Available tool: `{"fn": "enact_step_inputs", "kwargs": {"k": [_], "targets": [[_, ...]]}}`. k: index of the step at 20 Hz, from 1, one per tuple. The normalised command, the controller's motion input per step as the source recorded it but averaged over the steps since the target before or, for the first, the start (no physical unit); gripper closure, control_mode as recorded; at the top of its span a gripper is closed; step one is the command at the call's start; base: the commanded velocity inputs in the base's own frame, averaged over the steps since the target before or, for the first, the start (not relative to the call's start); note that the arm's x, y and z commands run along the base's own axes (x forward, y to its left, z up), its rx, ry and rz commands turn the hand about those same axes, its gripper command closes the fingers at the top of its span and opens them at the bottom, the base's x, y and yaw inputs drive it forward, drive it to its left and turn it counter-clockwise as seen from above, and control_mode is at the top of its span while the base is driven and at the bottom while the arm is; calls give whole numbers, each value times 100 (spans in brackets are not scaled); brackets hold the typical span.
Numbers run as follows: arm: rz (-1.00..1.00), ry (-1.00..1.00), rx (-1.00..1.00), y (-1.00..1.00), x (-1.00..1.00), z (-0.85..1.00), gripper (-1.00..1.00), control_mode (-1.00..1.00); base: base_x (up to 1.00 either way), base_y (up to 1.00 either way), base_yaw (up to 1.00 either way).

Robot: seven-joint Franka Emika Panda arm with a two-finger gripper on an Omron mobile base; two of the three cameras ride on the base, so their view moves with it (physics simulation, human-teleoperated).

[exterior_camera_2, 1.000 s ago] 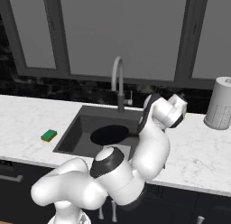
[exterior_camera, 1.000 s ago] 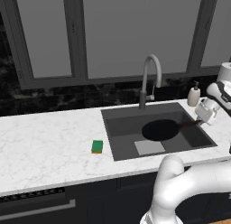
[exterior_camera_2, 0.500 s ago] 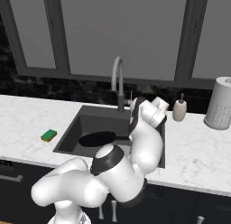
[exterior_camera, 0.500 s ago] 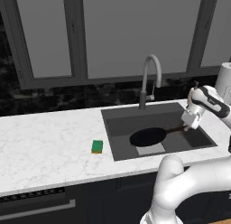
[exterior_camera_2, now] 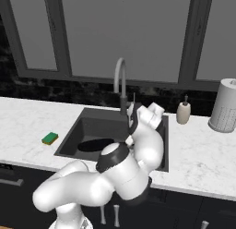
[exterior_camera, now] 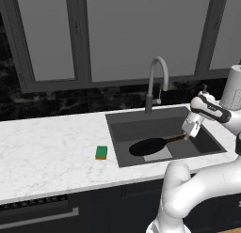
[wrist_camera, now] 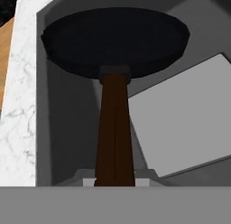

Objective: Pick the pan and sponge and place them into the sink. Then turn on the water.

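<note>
1. Left base view: pan now low inside sink, carried leftward from the right side over the last second; first placement nearly done.
2. Hand reaching down over the basin, pinching the pan's handle end.
3. Sponge untouched on desk, left of sink.
</note>
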Motion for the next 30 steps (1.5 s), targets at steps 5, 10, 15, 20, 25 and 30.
{"fn": "enact_step_inputs", "kwargs": {"k": [5, 10, 15, 20, 25, 30], "targets": [[0, 0, 0, 0, 15, -17, 100, -100, 0, 0, 0], [0, 5, -9, 7, 29, -38, 100, -100, 0, 0, 0], [0, 3, -11, 2, 28, -29, 100, -100, 0, 0, 0], [0, 0, -6, 0, 24, -16, 100, -100, 0, 0, 0], [-1, 0, -5, 0, 28, -15, 100, -100, 0, 0, 0], [-2, 3, -9, 0, 28, -25, 100, -100, 0, 0, 0]]}}
